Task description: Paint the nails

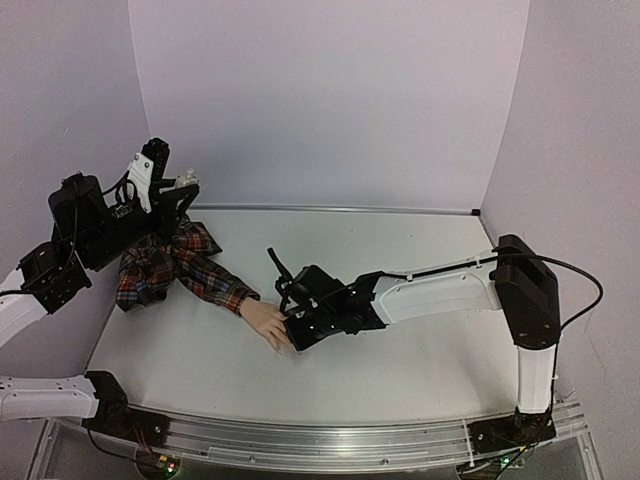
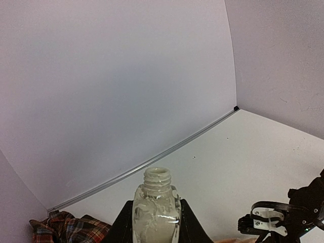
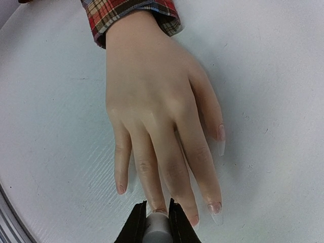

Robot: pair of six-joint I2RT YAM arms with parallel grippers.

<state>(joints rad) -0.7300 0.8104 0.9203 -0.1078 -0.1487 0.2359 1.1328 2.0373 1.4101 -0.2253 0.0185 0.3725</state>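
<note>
Right wrist: right claw (image 3: 157, 216) clamps a grey cap (image 3: 158, 229) at the nails (image 3: 214, 207); left claw (image 2: 156, 229) grips an open bottle (image 2: 156, 200).

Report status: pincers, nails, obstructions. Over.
Left pincer shut on open bottle, held aloft. Right pincer shut on applicator, at mannequin hand. Visible nails unobstructed.

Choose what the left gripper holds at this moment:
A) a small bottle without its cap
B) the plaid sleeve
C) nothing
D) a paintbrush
A: in the left wrist view, the left gripper is shut on a pale bottle whose threaded neck stands open.
</note>
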